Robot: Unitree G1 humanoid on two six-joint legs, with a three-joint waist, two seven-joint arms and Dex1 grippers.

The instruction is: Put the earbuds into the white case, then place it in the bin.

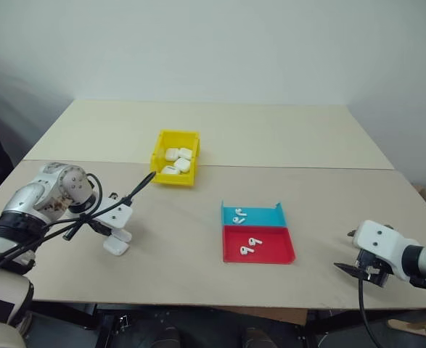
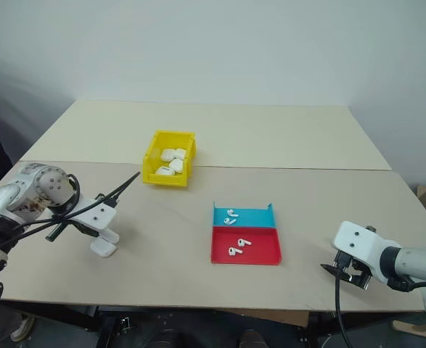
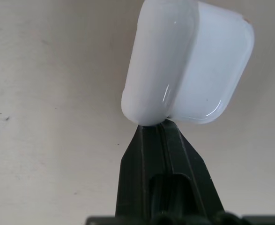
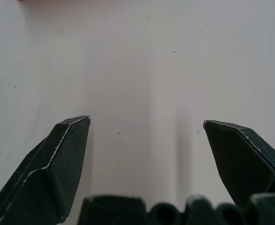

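Small, glossy, hard-shelled white case (image 3: pixel 184 65) – likely light and slippery, apt to skid or tip under a sideways push. Best taken across the two flat faces rather than on the rounded corners; hinge and lid probably the weak spot, so no squeezing there. Lies on the table (image 1: pixel 198 283) at the near left, well apart from the bin (image 1: pixel 158 156), right at the tips of the left gripper (image 3: pixel 153 125).

Left gripper pointing down with both fingers pressed together, tips touching the case's lower edge. Cannot be told whether a thin lip is pinched between them or merely nudged.

Right gripper (image 4: pixel 146 124) spread wide over bare table at the near right, holding nothing.

Earbuds (image 1: pixel 250 246) tiny, smooth, easy to flick away – one pair in the red tray (image 1: pixel 289 257), another in the blue tray (image 1: pixel 274 217) behind it.

Hard to make out: whether the case's lid stands open or closed, and how many white cases already sit in the bin.
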